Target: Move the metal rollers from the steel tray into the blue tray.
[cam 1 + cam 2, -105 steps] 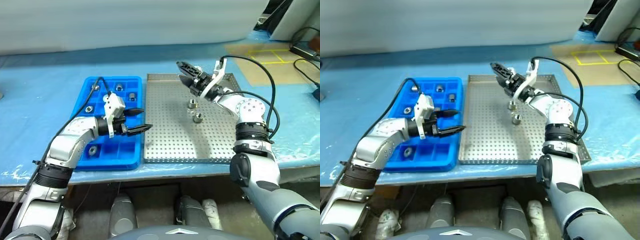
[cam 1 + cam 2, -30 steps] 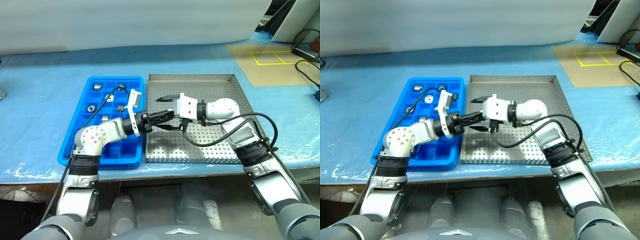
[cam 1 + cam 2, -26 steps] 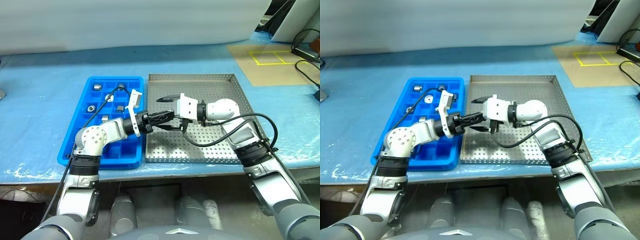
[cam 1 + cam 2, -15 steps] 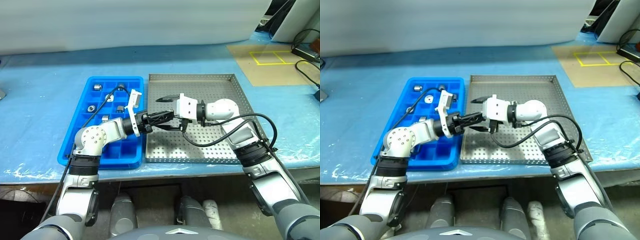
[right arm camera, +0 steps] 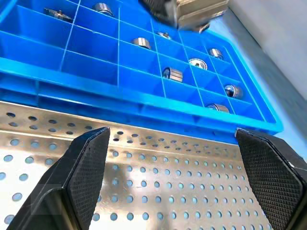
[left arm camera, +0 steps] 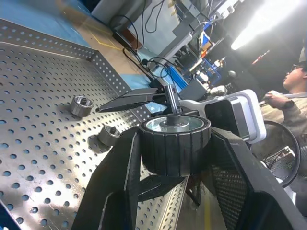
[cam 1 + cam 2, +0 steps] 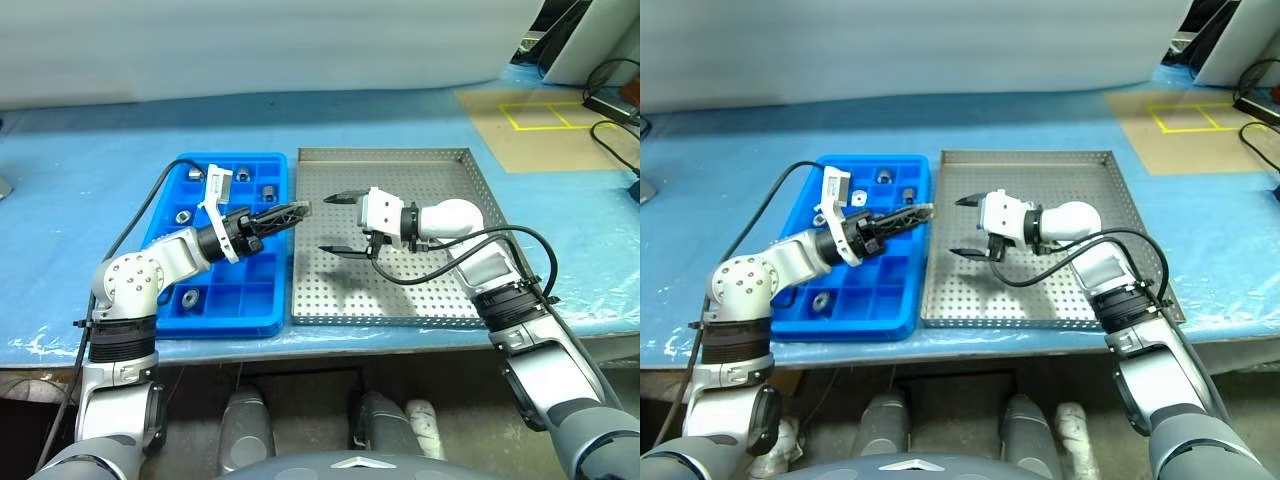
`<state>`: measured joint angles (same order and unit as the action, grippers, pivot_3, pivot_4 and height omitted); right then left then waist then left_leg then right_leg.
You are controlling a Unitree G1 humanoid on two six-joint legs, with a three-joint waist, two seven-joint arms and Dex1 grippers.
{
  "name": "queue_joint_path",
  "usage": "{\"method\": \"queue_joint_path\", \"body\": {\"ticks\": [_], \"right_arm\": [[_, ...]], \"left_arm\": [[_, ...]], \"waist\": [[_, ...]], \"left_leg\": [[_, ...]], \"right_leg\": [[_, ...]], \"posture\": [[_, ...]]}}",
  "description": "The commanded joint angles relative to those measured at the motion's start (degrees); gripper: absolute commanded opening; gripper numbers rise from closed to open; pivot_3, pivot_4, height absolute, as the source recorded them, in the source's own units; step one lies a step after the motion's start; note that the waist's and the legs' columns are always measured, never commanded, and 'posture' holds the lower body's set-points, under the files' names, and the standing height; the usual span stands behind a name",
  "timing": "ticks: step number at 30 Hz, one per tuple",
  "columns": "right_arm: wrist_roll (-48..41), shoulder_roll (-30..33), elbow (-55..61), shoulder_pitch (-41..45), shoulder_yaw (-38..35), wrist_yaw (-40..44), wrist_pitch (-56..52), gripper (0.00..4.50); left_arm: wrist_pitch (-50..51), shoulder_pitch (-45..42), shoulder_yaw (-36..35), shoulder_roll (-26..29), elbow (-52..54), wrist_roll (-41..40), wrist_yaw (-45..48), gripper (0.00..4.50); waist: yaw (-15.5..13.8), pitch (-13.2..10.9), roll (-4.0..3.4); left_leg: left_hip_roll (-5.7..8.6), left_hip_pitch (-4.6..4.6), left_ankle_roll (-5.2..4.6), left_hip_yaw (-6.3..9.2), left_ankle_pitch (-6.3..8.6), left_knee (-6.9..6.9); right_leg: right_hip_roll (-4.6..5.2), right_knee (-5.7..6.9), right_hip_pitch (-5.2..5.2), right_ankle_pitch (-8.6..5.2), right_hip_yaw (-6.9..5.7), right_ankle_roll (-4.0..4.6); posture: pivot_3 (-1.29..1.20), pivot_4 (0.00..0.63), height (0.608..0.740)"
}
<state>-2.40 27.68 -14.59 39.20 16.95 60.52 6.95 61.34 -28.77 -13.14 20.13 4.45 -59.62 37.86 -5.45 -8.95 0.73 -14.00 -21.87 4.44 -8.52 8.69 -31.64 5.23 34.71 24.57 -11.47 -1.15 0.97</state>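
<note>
The left tool (image 6: 173, 143) is clamped on a roller (image 6: 174, 144), a short, dark-walled cylinder with a shiny metal top face, gripped by its curved side between the two black fingers (image 6: 117, 184). From the head camera this tool (image 7: 296, 210) hangs over the line where the blue tray (image 7: 255, 307) meets the steel tray (image 7: 440, 305). The right tool (image 7: 335, 222) hovers above the steel tray with its jaws spread wide and nothing between them. Two more rollers (image 6: 81, 105) lie on the perforated floor of the steel tray, near each other. The blue tray already holds several rollers, each in its own square compartment (image 5: 173, 74), and other compartments stand empty. Both trays sit side by side on a surface (image 7: 80, 180) covered in blue sheeting. The rollers look small, rigid and dense for their size, with smooth walls that would likely slip or roll if nudged, so they seem best taken across the curved side, squarely at mid-height, with the flat faces kept level. They appear sturdy, so a firm pinch should do no harm.
</note>
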Motion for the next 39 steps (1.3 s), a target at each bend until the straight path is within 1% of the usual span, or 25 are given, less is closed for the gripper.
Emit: {"method": "queue_joint_path", "body": {"ticks": [1,3,5,7,9,11,13,15,17,20,27,31,34,37,39], "right_arm": [[-0.6,0.3,-1.3,1.2,-1.8,0.4,1.8,4.41],[-1.3,0.3,-1.9,1.8,-2.6,0.5,1.5,4.41],[-3.8,0.2,-1.2,2.2,-4.1,1.2,-1.3,4.41],[-8.9,-0.4,1.3,2.6,-6.8,2.0,-8.1,4.41],[-14.1,-0.7,3.2,2.4,-9.4,2.6,-15.9,4.41],[-17.5,-1.8,2.9,2.3,-12.1,0.8,-21.4,4.41],[-19.3,-2.8,2.6,2.0,-14.1,-1.4,-25.5,4.41],[-22.5,-4.7,2.8,2.4,-16.4,-4.2,-31.1,4.41],[-25.6,-6.6,4.1,2.6,-18.4,-6.8,-35.9,4.41],[-28.3,-8.9,5.1,3.0,-20.0,-9.8,-40.9,4.41],[-26.9,-9.0,7.6,1.3,-18.4,-11.3,-41.3,4.41],[-26.9,-8.9,8.0,1.2,-18.8,-11.9,-41.0,4.41],[-26.9,-8.7,8.4,0.6,-18.8,-12.2,-40.8,4.41],[-26.9,-8.4,8.7,0.2,-18.7,-12.3,-40.8,4.41],[-26.6,-8.1,8.6,0.0,-18.7,-12.3,-40.5,4.41]], "left_arm": [[-0.7,0.1,-1.6,0.8,3.6,-2.1,-0.6,1.72],[-0.8,0.8,-1.8,1.6,5.0,-2.1,-0.7,1.72],[-1.8,2.3,-1.2,3.8,7.8,-0.8,0.4,1.72],[-3.6,4.1,-1.8,6.7,10.8,0.0,2.4,1.72],[-5.9,4.6,-3.8,9.5,11.2,0.7,3.4,1.72],[-10.0,5.9,-3.3,14.3,11.5,5.3,6.3,1.72],[-12.3,6.9,-3.8,17.9,10.8,7.8,7.7,1.72],[-17.8,9.7,-1.9,22.1,10.9,13.9,10.9,1.72],[-23.7,12.3,0.2,24.5,11.4,19.4,13.3,1.72],[-26.2,14.5,1.5,24.6,12.7,21.0,14.8,1.72],[-27.3,18.5,4.4,23.2,14.3,23.0,14.7,1.72],[-29.2,20.7,4.7,23.8,11.3,26.4,14.7,1.72],[-31.1,21.7,6.6,24.2,7.9,30.8,14.3,1.72],[-29.7,21.2,7.0,23.2,6.8,31.4,13.2,1.72],[-30.2,21.2,8.5,22.7,6.5,33.0,12.8,1.72]], "waist": [[0.0,0.0,0.0],[0.1,0.0,0.0],[0.3,0.0,0.0],[0.4,0.0,0.0],[0.3,0.0,0.0],[0.2,0.0,0.0],[0.2,0.0,-0.01],[0.1,0.0,0.0],[0.0,0.0,-0.01],[-0.3,0.0,-0.02],[-0.4,0.0,-0.03],[-0.2,0.0,-0.03],[-0.2,0.0,-0.03],[-0.1,0.0,-0.03],[-0.2,0.0,-0.03]], "left_leg": [[0.0,0.0,0.0,0.0,0.0,0.0],[-0.01,0.01,0.0,0.0,0.0,0.0],[-0.01,0.0,0.0,0.0,0.0,0.01],[-0.02,0.02,-0.01,0.0,0.01,0.02],[-0.04,0.02,-0.02,0.0,0.02,0.06],[-0.06,0.05,-0.15,0.0,0.09,0.08],[-0.07,0.12,-0.14,-0.01,0.09,0.09],[-0.04,0.14,-0.14,-0.02,0.09,0.1],[-0.04,0.16,-0.13,-0.02,0.09,0.12],[-0.02,0.14,-0.01,-0.01,0.02,0.26],[-0.05,0.15,0.2,-0.01,-0.09,0.34],[-0.06,0.21,0.3,-0.01,-0.15,0.42],[-0.06,0.23,0.32,-0.01,-0.16,0.44],[-0.05,0.22,0.32,-0.01,-0.16,0.44],[-0.06,0.22,0.32,-0.01,-0.16,0.44]], "right_leg": [[0.0,0.0,0.0,0.0,0.0,0.0],[-0.01,0.0,0.0,0.0,-0.03,0.0],[-0.01,-0.01,0.01,0.0,-0.03,0.0],[-0.04,-0.01,0.02,0.0,-0.03,0.0],[-0.05,-0.03,0.03,-0.01,-0.03,0.0],[-0.05,-0.02,0.03,-0.01,-0.03,0.01],[-0.07,0.0,0.01,-0.01,-0.06,0.01],[-0.04,-0.01,-0.02,-0.01,-0.06,0.0],[-0.04,-0.03,-0.04,-0.01,-0.07,0.0],[0.02,-0.09,-0.04,-0.02,-0.07,0.0],[-0.01,-0.06,-0.01,-0.02,-0.09,0.0],[-0.03,-0.05,0.0,-0.02,-0.07,-0.01],[-0.05,-0.04,0.0,-0.02,-0.06,-0.01],[-0.05,-0.05,0.01,-0.02,-0.03,-0.01],[-0.05,-0.05,0.01,-0.02,-0.04,-0.01]], "posture": [[0.05,0.15,0.74],[0.05,0.15,0.74],[0.05,0.15,0.74],[0.05,0.15,0.74],[0.06,0.15,0.74],[0.07,0.15,0.74],[0.09,0.15,0.74],[0.09,0.15,0.74],[0.1,0.15,0.74],[0.11,0.15,0.74],[0.11,0.15,0.74],[0.1,0.15,0.74],[0.09,0.15,0.74],[0.09,0.15,0.74],[0.09,0.15,0.74]]}}
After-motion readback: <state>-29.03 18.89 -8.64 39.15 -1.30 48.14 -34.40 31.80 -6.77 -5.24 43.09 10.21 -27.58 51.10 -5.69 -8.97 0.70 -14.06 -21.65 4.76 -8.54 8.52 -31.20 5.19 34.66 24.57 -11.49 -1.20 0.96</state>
